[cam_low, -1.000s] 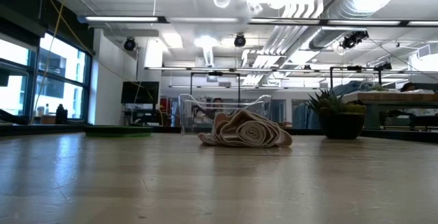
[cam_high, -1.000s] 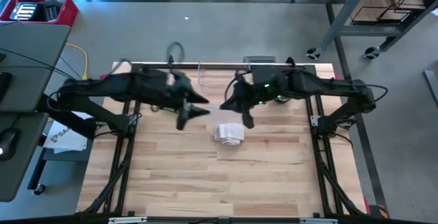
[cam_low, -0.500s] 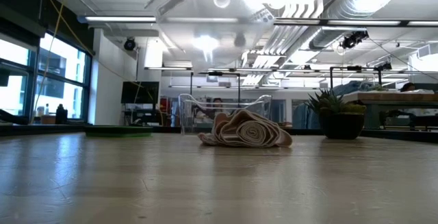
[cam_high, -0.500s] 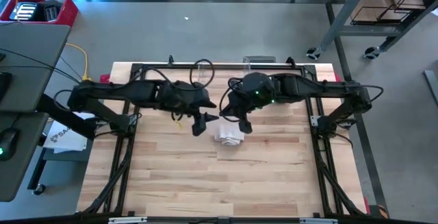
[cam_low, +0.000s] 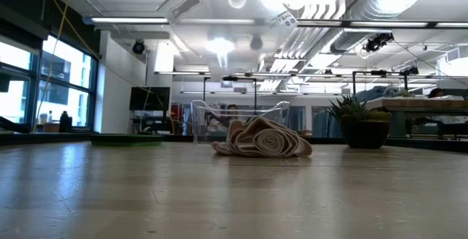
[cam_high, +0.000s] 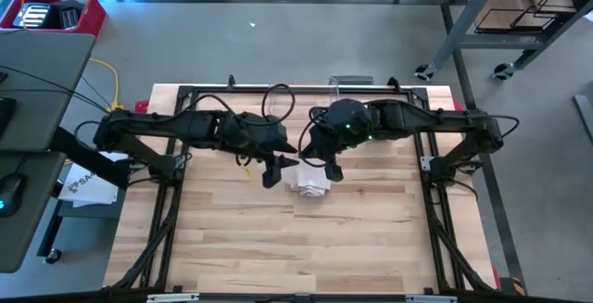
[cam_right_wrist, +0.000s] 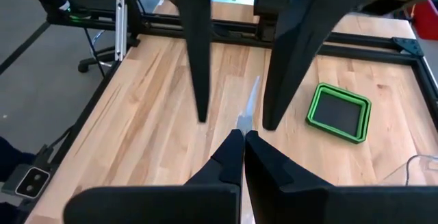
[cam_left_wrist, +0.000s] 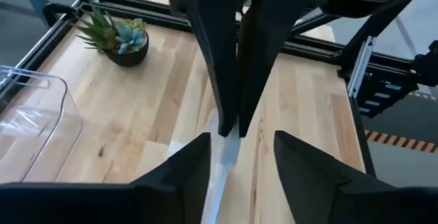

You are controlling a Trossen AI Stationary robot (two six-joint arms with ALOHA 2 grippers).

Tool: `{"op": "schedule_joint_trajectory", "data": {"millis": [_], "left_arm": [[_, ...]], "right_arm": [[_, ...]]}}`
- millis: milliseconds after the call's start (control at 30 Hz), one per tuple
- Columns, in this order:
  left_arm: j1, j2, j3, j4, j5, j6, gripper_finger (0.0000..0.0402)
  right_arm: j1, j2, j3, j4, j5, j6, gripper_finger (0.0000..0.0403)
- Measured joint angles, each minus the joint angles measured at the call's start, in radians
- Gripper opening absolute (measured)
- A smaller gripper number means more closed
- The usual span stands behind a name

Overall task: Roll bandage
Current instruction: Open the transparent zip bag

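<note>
The bandage (cam_high: 310,182) lies as a beige roll (cam_low: 263,138) on the middle of the wooden table. A clear plastic bag stands edge-on in the air between the two grippers. My right gripper (cam_right_wrist: 244,133) is shut on this bag above the roll; in the high view it shows just right of the roll's far side (cam_high: 327,166). My left gripper (cam_left_wrist: 241,140) faces it, open, just left of the roll (cam_high: 274,170). Its fingers stand on either side of the bag (cam_left_wrist: 226,157) without touching it. My right gripper pinches the plastic bag between its two fingertips. The fingers slant toward the table's left side. The bag runs on edge-on from the fingertips toward my left gripper, lifted clear of the table. The roll stays on the wood.
A clear plastic container (cam_low: 235,120) stands at the table's far edge. A potted plant (cam_left_wrist: 118,35) stands at the far right. A green tray (cam_right_wrist: 339,112) lies toward the left. The near half of the table (cam_high: 296,247) is bare wood.
My left gripper has gone toward the table's right edge and a little nearer, up to my right gripper, and its open fingers now stand around the plastic bag. My right gripper has shifted slightly toward the roll. The roll on the table has stayed where it was.
</note>
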Motion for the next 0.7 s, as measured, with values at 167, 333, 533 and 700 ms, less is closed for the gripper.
{"op": "schedule_joint_trajectory", "data": {"millis": [167,333,533,700], "left_arm": [[0.006,0.003,0.000,-0.003,0.030,0.000,0.0126],[0.006,0.010,0.001,-0.003,0.053,-0.001,0.0125],[0.006,0.009,0.001,-0.003,0.073,-0.001,0.0125],[0.006,0.009,0.001,-0.003,0.076,-0.001,0.0125]], "right_arm": [[0.000,0.000,0.000,0.009,0.000,-0.004,0.0000],[0.000,0.000,0.000,0.013,-0.019,-0.050,0.0000],[0.000,0.000,0.000,0.016,-0.053,-0.078,0.0000],[0.006,0.000,0.000,0.020,-0.050,-0.092,0.0000]]}}
